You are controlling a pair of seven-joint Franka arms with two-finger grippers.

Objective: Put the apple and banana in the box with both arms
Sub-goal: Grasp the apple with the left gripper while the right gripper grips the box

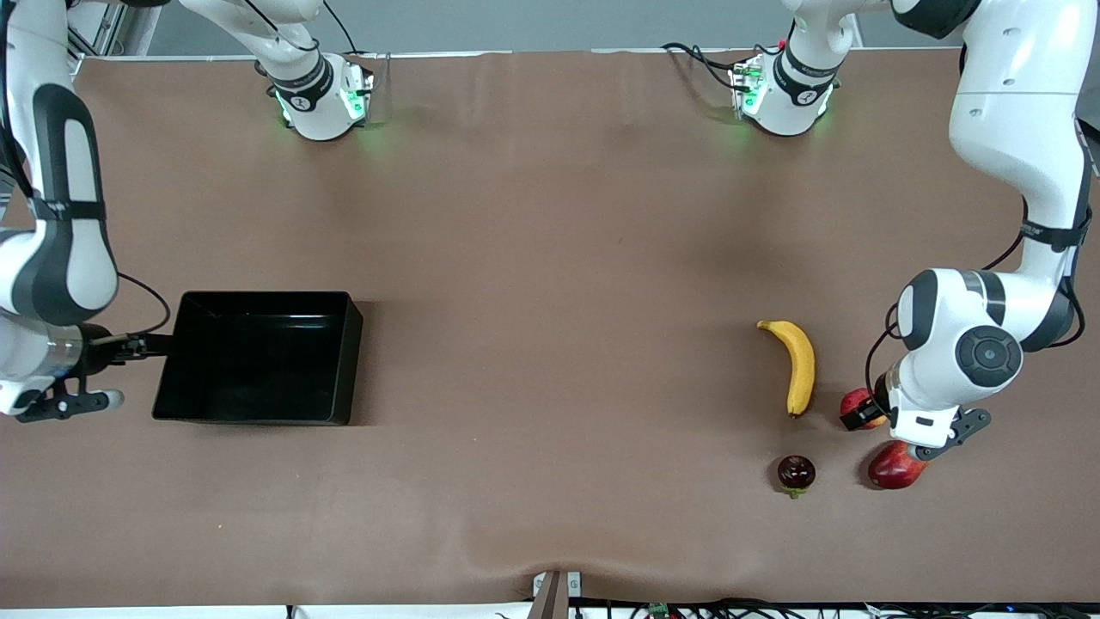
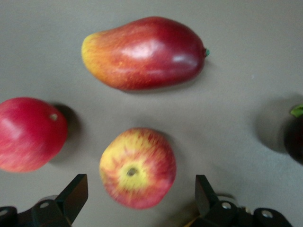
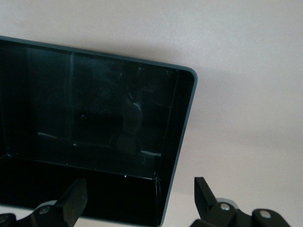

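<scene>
The left hand hangs low over the apple, its fingers spread wide with the fruit between them, not yet pinched. In the left wrist view a plain red fruit lies at nine o'clock from the apple, a mango at twelve, and a dark purple fruit shows at the three o'clock edge.

On the bench, the banana lies just beside the apple, toward the right arm's end. The dark fruit sits at six o'clock from the banana, nearer the front camera.

The right hand also has its fingers spread, holding nothing, and straddles the wall of the box at the right arm's end of the bench. The box is empty.
</scene>
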